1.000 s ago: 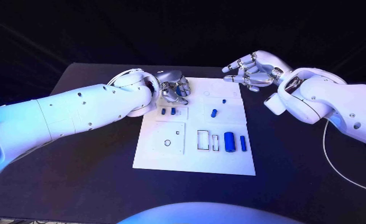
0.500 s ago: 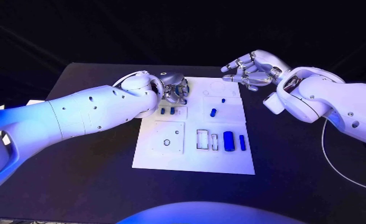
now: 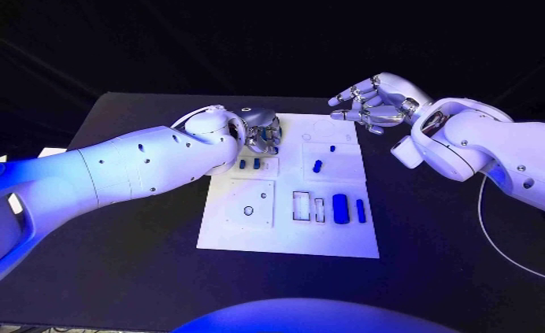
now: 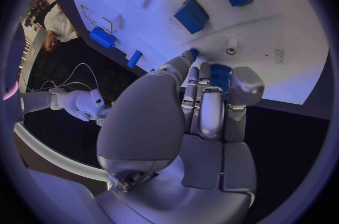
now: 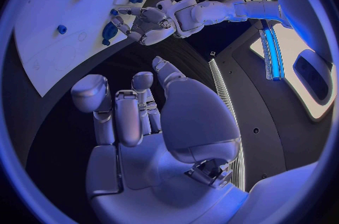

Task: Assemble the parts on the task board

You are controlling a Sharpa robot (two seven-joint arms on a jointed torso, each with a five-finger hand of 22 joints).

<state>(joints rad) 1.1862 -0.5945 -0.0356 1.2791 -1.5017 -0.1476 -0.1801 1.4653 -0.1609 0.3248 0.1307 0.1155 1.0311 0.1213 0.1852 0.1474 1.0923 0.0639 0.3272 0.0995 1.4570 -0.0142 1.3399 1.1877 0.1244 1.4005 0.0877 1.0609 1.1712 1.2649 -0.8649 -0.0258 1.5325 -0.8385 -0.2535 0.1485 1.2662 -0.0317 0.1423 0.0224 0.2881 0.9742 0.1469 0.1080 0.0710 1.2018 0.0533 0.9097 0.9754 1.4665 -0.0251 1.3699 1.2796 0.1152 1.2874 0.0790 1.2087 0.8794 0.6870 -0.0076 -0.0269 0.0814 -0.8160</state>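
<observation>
1. On the black bench [image 3: 136,246] lies the white task board [image 3: 290,234], with small blue parts spread over it.
2. At the board's far left corner, the left robot hand [image 3: 259,130] reaches down with its fingers curled close together; the left wrist view shows a blue part [image 4: 220,75] between its fingers [image 4: 200,101], so it appears to hold that piece.
3. Just beside that robot hand, two short blue parts [image 3: 250,164] sit side by side on the board.
4. Near the board's middle, a small blue peg [image 3: 316,166] lies tilted, and a tiny blue piece [image 3: 333,148] sits beyond it.
5. Along the board's right side, a thick blue cylinder [image 3: 341,209] stands beside a thinner blue bar [image 3: 361,210], close but apart.
6. Left of these there is an outlined rectangular slot [image 3: 302,207] and a square plate with a small ring mark [image 3: 249,211].
7. Above the bench beyond the board's far right corner, the right robot hand [image 3: 372,105] hovers with its fingers apart and loosely bent, holding nothing.
</observation>
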